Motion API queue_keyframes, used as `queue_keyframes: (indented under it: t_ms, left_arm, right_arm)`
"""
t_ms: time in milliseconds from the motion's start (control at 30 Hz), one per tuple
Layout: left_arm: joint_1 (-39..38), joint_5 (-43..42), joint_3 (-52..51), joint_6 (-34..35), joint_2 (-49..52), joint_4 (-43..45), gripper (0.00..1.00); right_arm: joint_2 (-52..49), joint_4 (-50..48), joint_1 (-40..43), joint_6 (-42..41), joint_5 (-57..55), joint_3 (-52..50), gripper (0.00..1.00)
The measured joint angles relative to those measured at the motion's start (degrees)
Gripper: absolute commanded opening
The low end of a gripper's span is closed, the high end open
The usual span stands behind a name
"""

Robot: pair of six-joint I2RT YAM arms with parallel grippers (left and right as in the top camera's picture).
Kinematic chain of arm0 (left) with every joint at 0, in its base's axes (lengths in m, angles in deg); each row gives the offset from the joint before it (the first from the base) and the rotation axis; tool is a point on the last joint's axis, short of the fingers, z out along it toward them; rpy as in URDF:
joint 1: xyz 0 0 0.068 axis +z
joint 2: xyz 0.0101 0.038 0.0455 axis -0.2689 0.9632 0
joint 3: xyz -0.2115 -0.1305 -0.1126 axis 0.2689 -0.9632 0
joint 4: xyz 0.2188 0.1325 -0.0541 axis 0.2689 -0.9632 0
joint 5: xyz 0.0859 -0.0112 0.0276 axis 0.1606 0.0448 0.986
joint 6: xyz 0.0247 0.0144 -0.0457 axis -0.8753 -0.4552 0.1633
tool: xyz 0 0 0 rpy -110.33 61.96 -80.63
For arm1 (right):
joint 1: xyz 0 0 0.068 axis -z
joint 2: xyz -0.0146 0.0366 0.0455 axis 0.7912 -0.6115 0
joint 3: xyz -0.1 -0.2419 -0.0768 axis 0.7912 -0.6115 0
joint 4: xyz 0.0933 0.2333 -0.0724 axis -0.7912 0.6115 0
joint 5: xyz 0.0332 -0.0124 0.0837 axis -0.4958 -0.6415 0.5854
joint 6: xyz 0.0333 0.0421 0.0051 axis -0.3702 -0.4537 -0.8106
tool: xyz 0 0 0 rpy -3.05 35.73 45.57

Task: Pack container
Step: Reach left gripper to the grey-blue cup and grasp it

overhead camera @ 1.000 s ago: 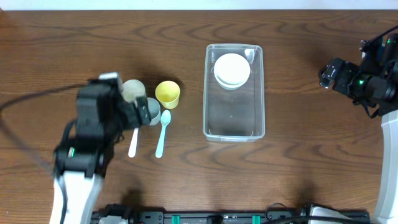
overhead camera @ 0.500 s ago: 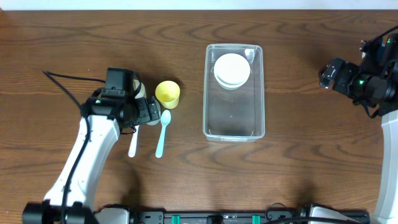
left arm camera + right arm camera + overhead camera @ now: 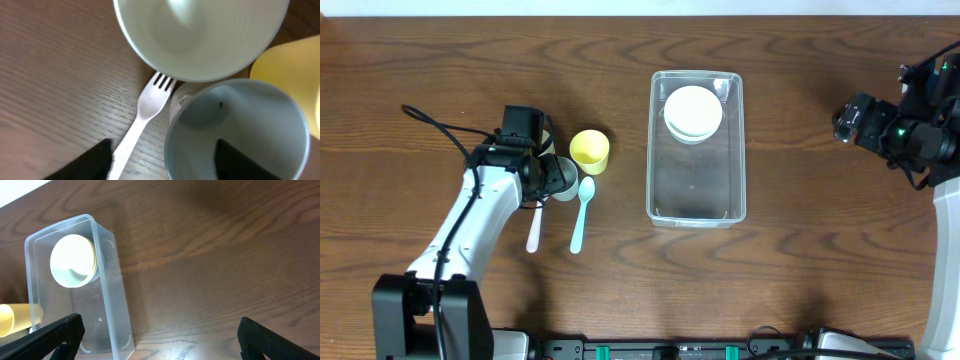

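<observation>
The clear container [image 3: 697,190] stands right of centre with a white bowl [image 3: 693,112] in its far end. It also shows in the right wrist view [image 3: 112,305], as does the bowl [image 3: 72,260]. A white cup [image 3: 200,35], a pale grey cup [image 3: 235,125] and a yellow cup [image 3: 589,151] stand clustered at the left. My left gripper [image 3: 556,178] is open low over the grey cup, with one finger [image 3: 242,162] inside it and the other [image 3: 85,165] outside by a white fork [image 3: 145,112]. My right gripper [image 3: 848,120] is open and empty, away from the container.
A light blue spoon [image 3: 582,212] lies beside the white fork [image 3: 534,228] in front of the cups. The yellow cup [image 3: 295,75] touches the grey cup's right side. A cable [image 3: 440,125] trails from the left arm across the wooden table [image 3: 800,260].
My left arm has come down and moved right toward the cups; its gripper now sits at the grey cup. The right arm, container and bowl have not moved.
</observation>
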Motion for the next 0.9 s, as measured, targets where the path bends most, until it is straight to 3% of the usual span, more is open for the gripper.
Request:
queue_keyframes:
  t_ms: [267,367,400,733,900]
  left_arm:
    - [0.0,0.7,0.0,0.07,2.21,0.92,0.39]
    - [0.0,0.87,0.0,0.35,2.32,1.29,0.18]
    - [0.0,0.85,0.0,-0.17,2.32,1.31,0.06]
    - [0.0,0.26,0.02,-0.63,1.6,-2.05,0.06]
    - [-0.02,-2.71,0.17,-1.18,-3.85,-6.64,0.06]
  right_arm:
    - [0.0,0.0,0.0,0.0,0.0,0.0,0.99]
    - [0.0,0.0,0.0,0.0,0.0,0.0,0.99]
    - [0.0,0.0,0.0,0.0,0.0,0.0,0.99]
    - [0.0,0.0,0.0,0.0,0.0,0.0,0.99]
    - [0.0,0.0,0.0,0.0,0.0,0.0,0.99]
